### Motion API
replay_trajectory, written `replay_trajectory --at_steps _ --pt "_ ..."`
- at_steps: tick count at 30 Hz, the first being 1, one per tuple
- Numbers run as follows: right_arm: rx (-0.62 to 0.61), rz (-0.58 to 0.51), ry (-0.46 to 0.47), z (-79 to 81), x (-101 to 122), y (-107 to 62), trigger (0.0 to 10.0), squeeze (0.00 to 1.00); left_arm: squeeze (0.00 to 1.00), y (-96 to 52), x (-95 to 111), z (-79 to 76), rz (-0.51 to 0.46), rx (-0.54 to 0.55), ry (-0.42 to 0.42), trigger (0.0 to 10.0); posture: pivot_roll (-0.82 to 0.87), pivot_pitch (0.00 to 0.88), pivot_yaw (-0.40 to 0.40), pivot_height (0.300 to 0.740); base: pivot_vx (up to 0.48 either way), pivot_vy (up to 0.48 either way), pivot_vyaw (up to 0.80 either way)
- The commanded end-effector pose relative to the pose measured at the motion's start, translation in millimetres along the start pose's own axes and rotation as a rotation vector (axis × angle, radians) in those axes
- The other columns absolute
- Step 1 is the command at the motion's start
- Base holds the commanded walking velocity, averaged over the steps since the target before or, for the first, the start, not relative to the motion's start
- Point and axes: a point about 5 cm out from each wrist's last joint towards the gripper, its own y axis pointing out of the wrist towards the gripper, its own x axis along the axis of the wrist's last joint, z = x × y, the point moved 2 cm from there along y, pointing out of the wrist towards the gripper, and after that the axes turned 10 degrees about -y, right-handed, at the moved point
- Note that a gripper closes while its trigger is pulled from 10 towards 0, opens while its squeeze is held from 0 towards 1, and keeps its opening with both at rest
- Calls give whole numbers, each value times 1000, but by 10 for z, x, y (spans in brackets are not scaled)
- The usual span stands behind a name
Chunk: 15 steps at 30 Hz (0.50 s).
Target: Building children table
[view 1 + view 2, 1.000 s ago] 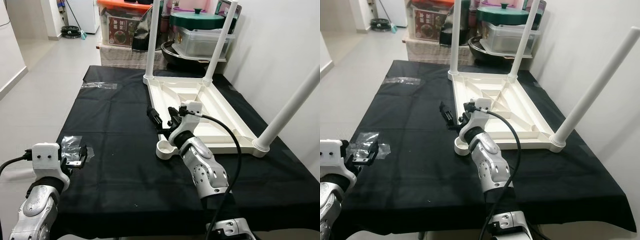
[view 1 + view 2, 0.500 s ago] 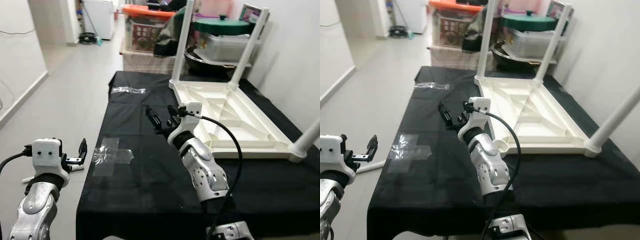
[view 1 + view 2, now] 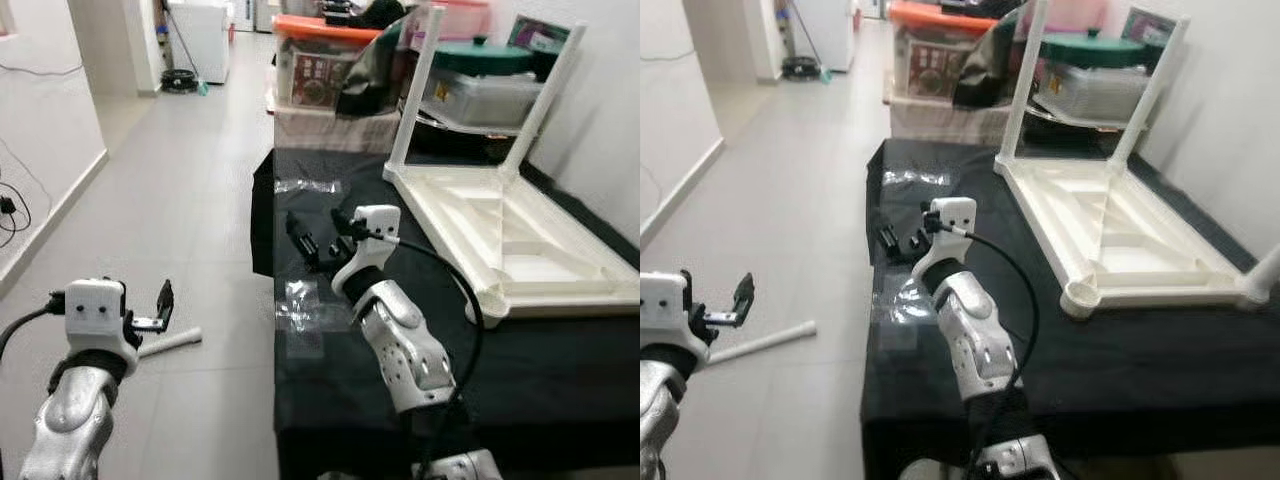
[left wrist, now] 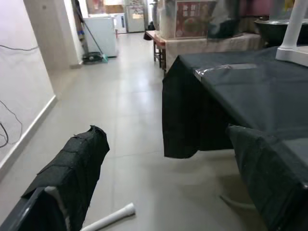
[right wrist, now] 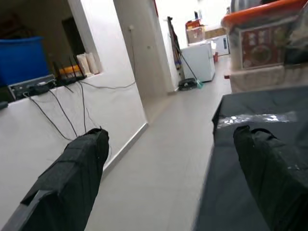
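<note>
We find the left gripper (image 3: 163,306) with its jaws parted and empty, held out over the tiled floor (image 3: 200,200) to the left of the black-draped surface (image 3: 500,360). The right gripper (image 3: 305,236) likewise stands with jaws apart, holding nothing, above the left portion of that surface near a piece of clear plastic wrap (image 3: 300,305).

The loose white table leg (image 3: 170,344) lies flat on the floor, just beyond and below the left gripper, its long axis running roughly across our view, one end pointing toward the surface. We judge the left arm clearly the nearer; the right arm is well apart from it, with the edge of the surface between.

The upturned white tabletop (image 3: 510,235) rests on the right half of the surface with legs already standing from its far corners, and an empty socket (image 3: 1081,296) at its near corner. Storage boxes (image 3: 330,60) stand beyond.
</note>
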Motion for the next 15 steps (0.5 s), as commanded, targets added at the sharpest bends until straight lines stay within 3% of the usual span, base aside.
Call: replay_trajectory --at_steps 1,2,3,4,5,6,12,15 --pt "9 -11 -8 50 39 27 10000 957 0 -1 11 29 3 8 14 10000 104 0 -101 740 0 480 0" --pt "5 8 -19 44 19 31 10000 239 0 0 11 26 4 7 15 10000 100 0 -99 740 0 480 0" --pt "5 8 -19 44 19 31 10000 239 0 0 11 26 4 7 15 10000 100 0 -99 740 0 480 0" --pt "1 26 -31 38 2 35 10000 98 0 1 10 24 4 6 17 10000 99 0 -98 740 0 480 0" --pt "1 26 -31 38 2 35 10000 98 0 1 10 24 4 6 17 10000 99 0 -98 740 0 480 0" --pt "-4 35 -29 30 -12 39 10000 0 0 0 7 22 5 5 22 10000 99 0 -99 740 0 480 -800" --pt "-21 45 -20 -4 -28 37 10000 0 0 -7 -4 33 7 12 33 10000 97 0 -98 740 0 429 -788" --pt "-55 48 -26 -87 -33 7 10000 0 0 -17 -10 47 1 17 50 10000 93 0 -99 740 0 0 -788"
